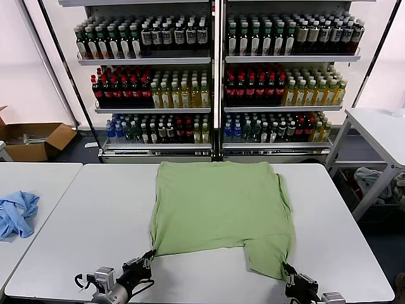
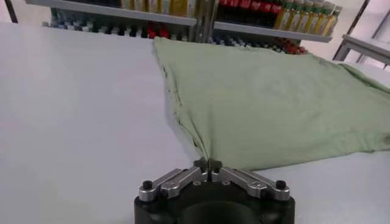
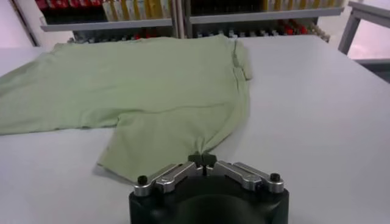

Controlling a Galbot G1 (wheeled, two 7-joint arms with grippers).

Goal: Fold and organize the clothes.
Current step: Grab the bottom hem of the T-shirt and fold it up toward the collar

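The light green shirt [image 1: 220, 212] lies spread on the white table [image 1: 95, 221], plain side up, with one flap reaching toward the near edge at the right. My left gripper [image 1: 149, 257] is shut on the shirt's near left corner; in the left wrist view the cloth [image 2: 268, 103] runs straight into the gripper [image 2: 208, 165]. My right gripper [image 1: 288, 270] is shut on the near right corner of the flap, and in the right wrist view the fabric [image 3: 158, 91] bunches into the gripper [image 3: 202, 160]. No buttons or print show.
A pale blue garment [image 1: 16, 214] lies on the neighbouring table at the left. Shelves of bottles [image 1: 215, 76] stand behind the table. A cardboard box [image 1: 35, 139] sits on the floor at the far left, and another white table [image 1: 380, 130] stands at the right.
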